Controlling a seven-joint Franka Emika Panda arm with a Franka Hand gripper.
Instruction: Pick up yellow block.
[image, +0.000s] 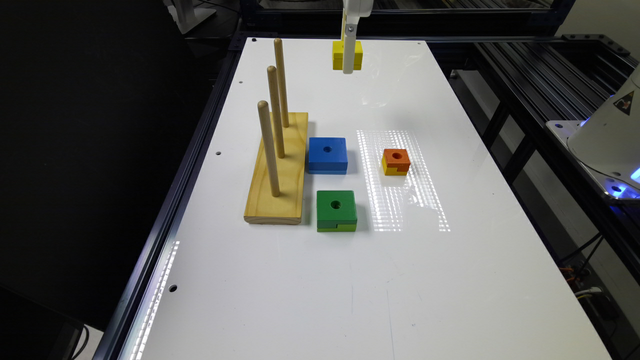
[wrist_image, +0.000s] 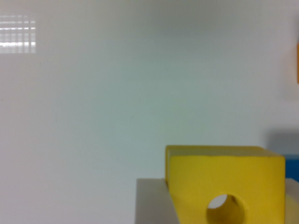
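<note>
Gripped between the gripper (wrist_image: 224, 205) fingers, the small yellow wooden block (wrist_image: 224, 179) hung clear above the white table (image: 350, 280); pickup looked done.

This is a robotics lab. A white tabletop (image: 350, 280) with drilled mounting holes sits in a frame of black aluminium extrusion rails (image: 540, 85), and the white robot base (image: 607, 140) glows with blue lights beside loose cables. Painted wooden blocks (image: 327, 155) and a peg board (image: 277, 170) lie set out like test pieces.
</note>
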